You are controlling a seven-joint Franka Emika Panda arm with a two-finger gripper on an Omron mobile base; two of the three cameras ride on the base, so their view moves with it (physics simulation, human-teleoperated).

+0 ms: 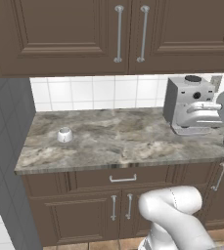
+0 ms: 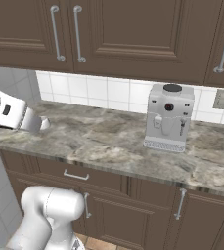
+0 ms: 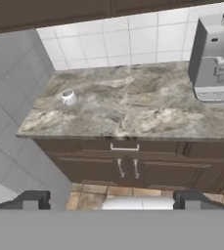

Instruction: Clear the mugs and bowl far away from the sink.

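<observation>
A small white mug (image 1: 64,134) stands alone on the marble counter (image 1: 118,141), near its left end by the grey wall; the hand view shows the mug (image 3: 68,96) at upper left. My gripper (image 3: 112,200) hangs well back from the counter, out in front of the cabinets. Its two dark fingertips (image 3: 33,199) stand wide apart with nothing between them. In the right base view the arm's forearm (image 2: 11,114) crosses the left edge and covers part of the mug. The bowl and the sink are out of view.
A grey coffee machine (image 1: 189,105) stands at the back right of the counter (image 2: 169,117). Brown wall cabinets (image 1: 118,34) hang above, and a drawer and doors (image 1: 122,195) sit below. A grey tiled wall (image 1: 3,161) closes the left side.
</observation>
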